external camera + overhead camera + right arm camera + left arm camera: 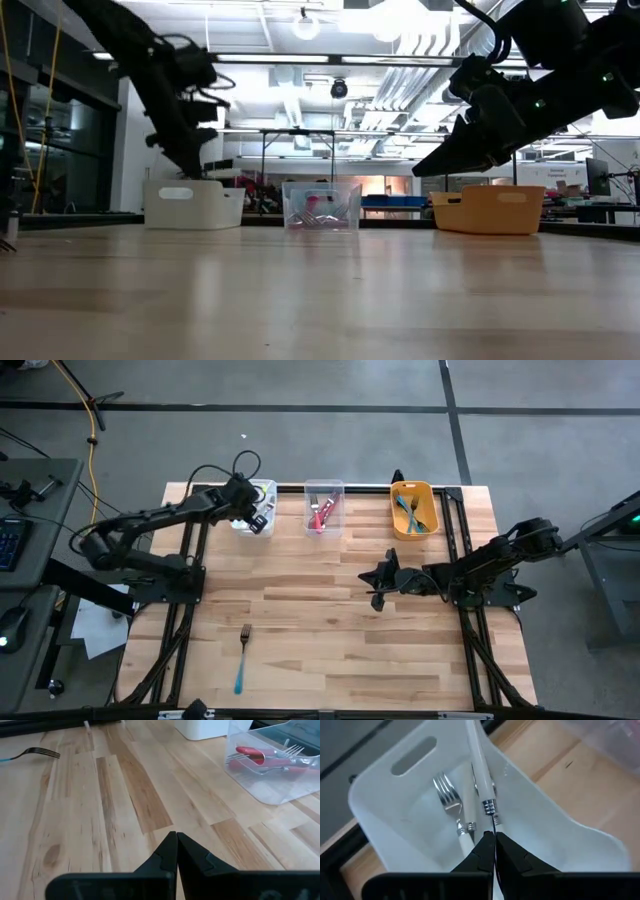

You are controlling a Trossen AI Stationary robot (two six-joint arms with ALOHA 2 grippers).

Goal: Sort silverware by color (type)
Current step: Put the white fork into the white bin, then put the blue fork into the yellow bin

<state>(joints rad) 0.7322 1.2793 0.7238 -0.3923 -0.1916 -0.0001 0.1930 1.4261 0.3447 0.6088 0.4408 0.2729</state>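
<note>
Since it lies alone near the tabletop's (pixel 330 630) front edge, the teal-handled fork (pixel 242 658) looks light, stiff and slippery; the slim handle's middle seems the best hold. Farther back, the right pincer (pixel 377 582) hovers closed and empty. Farthest, the left pincer (pixel 494 836), closed, hangs over white-handled forks (pixel 451 801) in the white bin (pixel 262 526).

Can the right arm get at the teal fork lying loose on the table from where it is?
Probably yes. The teal fork lies alone on bare wood, with nothing between it and the shut right claw hovering mid-table. The left claw is over the white bin, out of the way.
</note>
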